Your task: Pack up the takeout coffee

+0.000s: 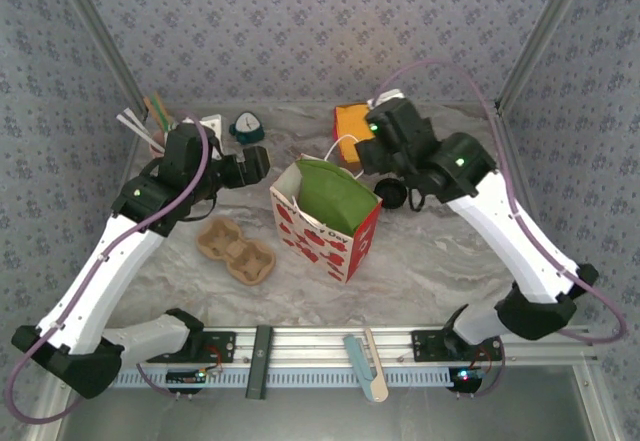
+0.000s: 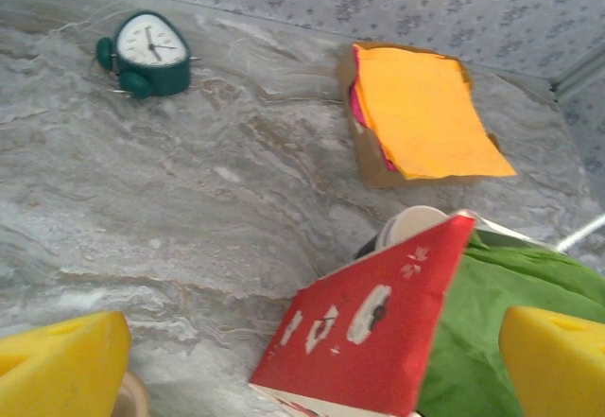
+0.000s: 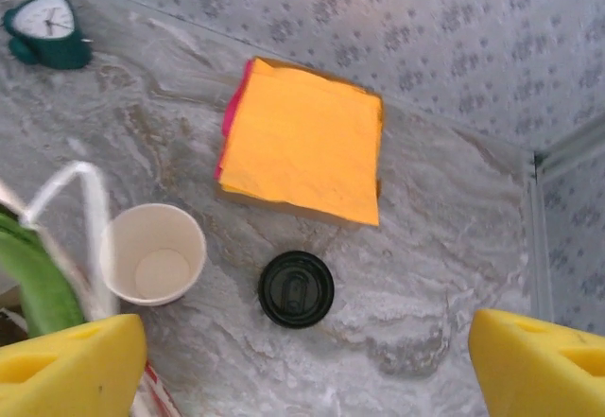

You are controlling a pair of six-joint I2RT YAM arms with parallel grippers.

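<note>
Step in hand: reach for a cup, nothing grasped yet. Right end effector (image 3: 302,374) hovers above the open cup and a loose black lid, yellow pads (image 3: 71,365) wide apart, nothing between them. Left end effector (image 2: 309,365) is also spread wide and empty, hanging near the paper bag (image 1: 325,226) on its left side.

Task things: open cup (image 3: 153,266), white inside, stands upright on the desk (image 3: 425,275) just behind the bag. Loose black lid lies just beside it to the right, apart, not touching. Neither is in the bag or in the cup carrier (image 1: 236,250), so packing looks barely begun.

Next move, my read: right arm drops onto the cup, centres it between the pads, closes gently (paper wall will crush if squeezed hard), then lifts clear. The loose lid sits closer under the hand's centre. The open cup would need a shift left.

In the way: bag handle (image 3: 80,199), a white loop, arches right next to the open cup and could snag a finger. The bag's back wall is close too. Carrier lies on the far side of the bag, within the left arm's reach, so a handover or a path around the bag may be needed.

Other stuff: orange napkin stack (image 3: 302,143) behind the cup, green clock (image 2: 146,53) at the back, straws (image 1: 137,126) in the back left corner. None block the grasp.
</note>
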